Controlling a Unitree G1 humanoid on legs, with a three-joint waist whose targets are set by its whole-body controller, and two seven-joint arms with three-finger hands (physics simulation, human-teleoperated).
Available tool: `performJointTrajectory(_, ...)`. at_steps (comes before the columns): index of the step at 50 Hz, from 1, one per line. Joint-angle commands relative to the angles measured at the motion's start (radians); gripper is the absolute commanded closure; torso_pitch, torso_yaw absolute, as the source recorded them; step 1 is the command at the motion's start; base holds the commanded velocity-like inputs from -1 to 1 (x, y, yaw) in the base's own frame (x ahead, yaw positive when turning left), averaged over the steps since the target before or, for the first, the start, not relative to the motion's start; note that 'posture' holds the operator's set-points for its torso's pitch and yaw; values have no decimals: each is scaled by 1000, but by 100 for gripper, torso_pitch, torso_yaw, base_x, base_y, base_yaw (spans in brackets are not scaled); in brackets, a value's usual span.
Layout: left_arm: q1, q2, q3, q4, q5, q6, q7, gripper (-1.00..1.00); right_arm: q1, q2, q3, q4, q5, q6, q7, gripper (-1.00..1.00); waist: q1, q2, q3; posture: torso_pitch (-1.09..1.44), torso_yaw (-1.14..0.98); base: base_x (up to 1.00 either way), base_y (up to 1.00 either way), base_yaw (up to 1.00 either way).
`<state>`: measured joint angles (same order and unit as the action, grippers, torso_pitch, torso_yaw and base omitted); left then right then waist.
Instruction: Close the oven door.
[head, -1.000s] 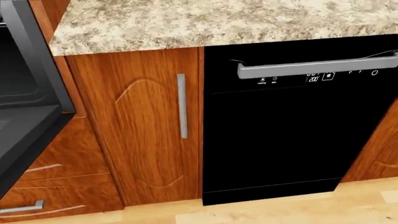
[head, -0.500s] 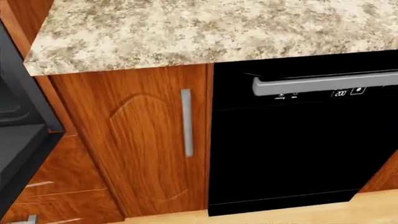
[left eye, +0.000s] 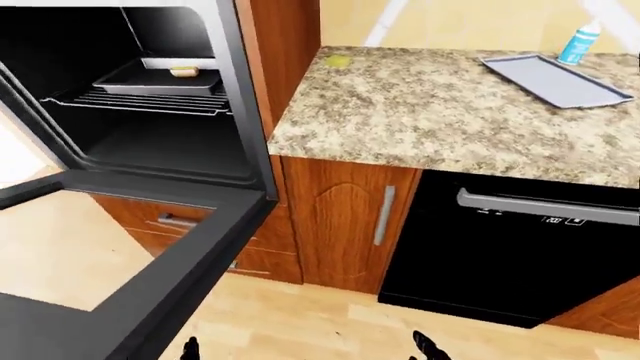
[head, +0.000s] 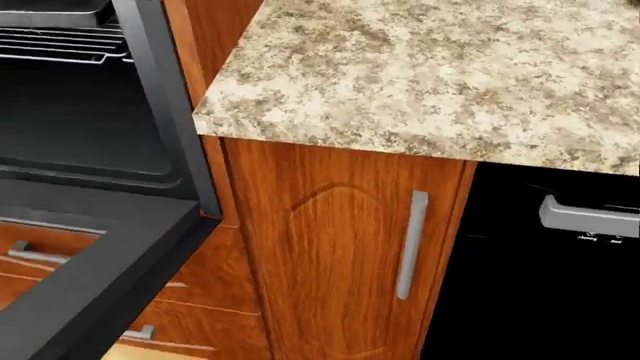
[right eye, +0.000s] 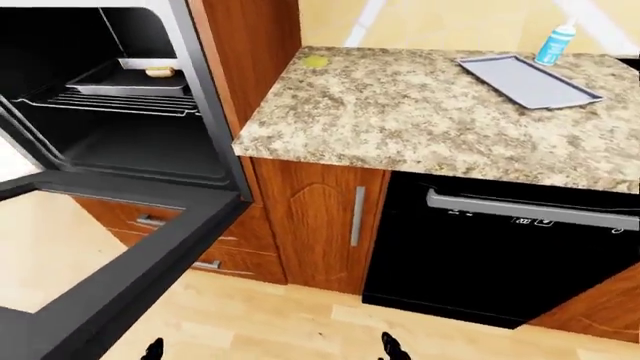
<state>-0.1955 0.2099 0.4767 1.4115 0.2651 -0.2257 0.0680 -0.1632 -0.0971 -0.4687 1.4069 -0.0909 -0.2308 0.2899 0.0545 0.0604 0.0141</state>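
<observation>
Clearly the left-eye view shows the oven door (left eye: 150, 255) hanging wide open, flat out from the oven (left eye: 130, 97) at left, its rack (left eye: 140, 101) and a tray (left eye: 160, 75) inside. At the bottom edge two dark tips show, the left hand (left eye: 189, 348) and right hand (left eye: 428, 346); both are low, apart from the door, holding nothing I can see, and their opening cannot be told. To the right sits a counter (left eye: 450, 112) over a dishwasher (left eye: 510, 247).

Next, the head view shows the door's corner (head: 110, 262) beside a cabinet (head: 340, 262); no hands appear.

Lastly, the right-eye view adds nothing new. I judge this the approach step: a hand must get under the door's edge and lift.
</observation>
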Motion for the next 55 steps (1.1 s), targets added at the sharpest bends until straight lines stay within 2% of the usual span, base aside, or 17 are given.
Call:
performJointTrajectory(1, -22, -6, -6, -20, 3, -23, -5, -100, -4, -21, -6, -15, 5, -16, -3, -100, -7, -13, -4, 0, 0, 0, 0, 100)
performJointTrajectory(6, -23, -5, -5, -20, 2, -23, -6, -100, -5, -21, -8, -15, 9, -18, 1, -100, -11, -70, 9, 0, 0, 0, 0, 100)
performJointTrajectory(9, -23, -5, -5, -20, 1, -23, -6, -100, -3, -21, -8, -15, 9, -19, 1, -100, -19, -162, -10, 0, 0, 0, 0, 100)
performJointTrajectory(10, -23, -5, -5, -20, 1, -23, -6, -100, -2, -21, -8, -15, 9, -18, 2, -100, -30, -132, -12, 0, 0, 0, 0, 100)
performJointTrajectory(11, -23, -5, -5, -20, 1, -23, -7, -100, -3, -21, -9, -15, 10, -20, 2, -100, -36, -126, 10, 0, 0, 0, 0, 100)
performJointTrajectory(14, -22, -4, -4, -20, 0, -24, -8, -100, -3, -20, -8, -15, 10, -20, -2, -100, -38, -122, -2, 0, 0, 0, 0, 100)
performJointTrajectory(15, -23, -4, -4, -20, 0, -23, -8, -100, -7, -20, -14, -15, 17, -8, -13, -100, -70, -119, 12, 0, 0, 0, 0, 0)
performJointTrajectory(19, -22, -4, -4, -20, -1, -24, -8, -100, -6, -18, -12, -15, 19, -6, 5, -100, -72, -77, 27, 0, 0, 0, 0, 0)
performJointTrajectory(23, -22, -4, -4, -20, -1, -23, -7, -100, -6, -18, -12, -15, 23, -7, 11, -100, -83, 16, 11, 0, 0, 0, 0, 0)
performJointTrajectory(24, -22, -4, -3, -20, -2, -23, -8, -100, -6, -19, -15, -15, 26, 1, 11, -100, -80, -14, 26, 0, 0, 0, 0, 0)
performJointTrajectory(36, -23, -3, -3, -20, -2, -21, -7, -100, -6, -20, -16, -15, 33, 8, 24, -100, -73, -41, -10, 0, 0, 0, 0, 0)
performJointTrajectory(37, -23, -3, -2, -20, -3, -21, -8, -100, -6, -20, -16, -15, 33, 8, 23, -100, -71, -39, -31, 0, 0, 9, 0, 0)
performJointTrajectory(43, -23, -3, -3, -20, -2, -21, -7, -100, -7, -19, -15, -15, 32, 6, 20, -100, -68, -86, 9, 0, 0, 18, 0, 0)
performJointTrajectory(49, -22, -3, -2, -20, -2, -21, -7, -100, -7, -19, -14, -15, 30, 6, 20, -100, -60, -43, 1, 0, 0, 21, 0, 0)
performJointTrajectory(53, -21, -3, -2, -20, -2, -24, -8, -100, -7, -18, -14, -15, 29, 5, 19, -100, -61, 25, 7, 0, 0, 21, 0, 0)
performJointTrajectory(54, -20, -3, -3, -20, -1, -24, -7, -100, -7, -18, -14, -15, 29, 5, 19, -100, -59, -13, 8, 0, 0, 20, 0, 0)
performJointTrajectory(55, -22, -3, -3, -20, -1, -22, -6, -100, -7, -18, -14, -15, 29, 5, 19, -100, -57, -5, 3, 0, 0, 20, 0, 0)
